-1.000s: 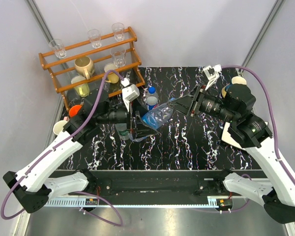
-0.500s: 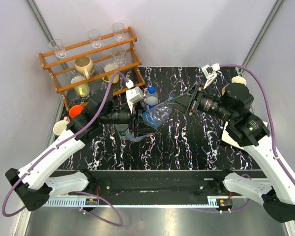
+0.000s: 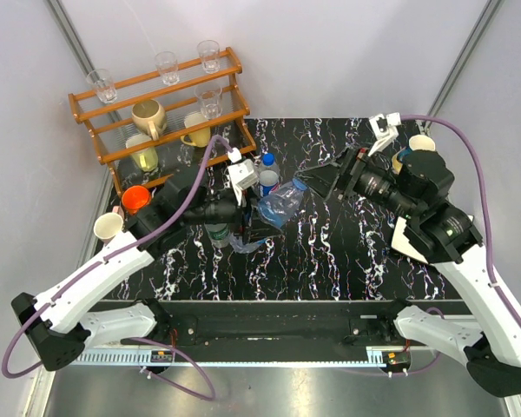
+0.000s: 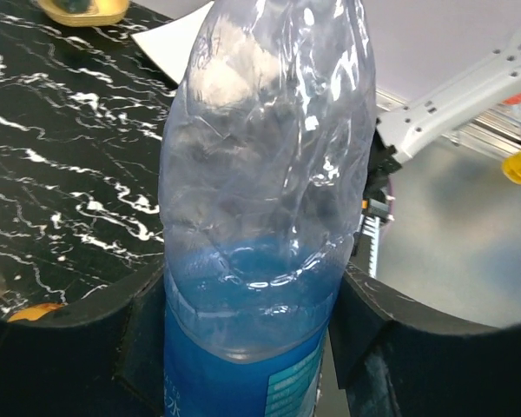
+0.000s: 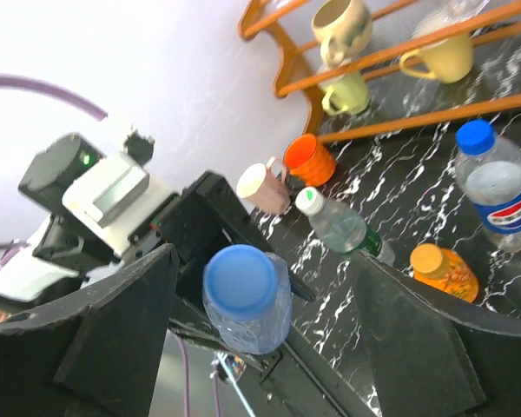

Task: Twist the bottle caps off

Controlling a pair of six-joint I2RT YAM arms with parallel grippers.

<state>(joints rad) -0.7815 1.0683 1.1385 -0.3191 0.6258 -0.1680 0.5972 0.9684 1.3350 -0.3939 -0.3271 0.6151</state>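
Black, white-veined marble-patterned table top (image 3: 347, 252) carrying the workspace, with a brown wooden rack of cups and glasses (image 3: 161, 111) at its far left corner. Above the table the left gripper (image 3: 246, 224) is clenched on the lower body of the translucent blue plastic bottle (image 3: 278, 204), which is held clear of the surface. In the overhead view the bottle's long axis runs from its base at lower left to its round blue screw cap (image 3: 300, 184) at upper right, so the cap points straight toward the right gripper (image 3: 323, 180), the nearer of the two to it. The right gripper is released, its jaws spread wider than the cap. The right wrist view meets the cap (image 5: 240, 280) almost end-on, centred between the two dark fingers (image 5: 130, 330) with a gap on either side. Whether the cap already lies inside the jaws or just ahead of their tips cannot be told. The judgement is that the coming move is the open right gripper backing away from the cap, up and to the right in the overhead view. The left wrist view alone shows both of its fingers (image 4: 139, 334) pressed on the bottle's blue-tinted base and label; the cap lies beyond its top edge. The right wrist view alone shows three other capped bottles on the table beyond: a clear one with a blue-red label (image 5: 497, 191), a clear one with a white cap (image 5: 339, 228) and a squat orange one (image 5: 443, 269).
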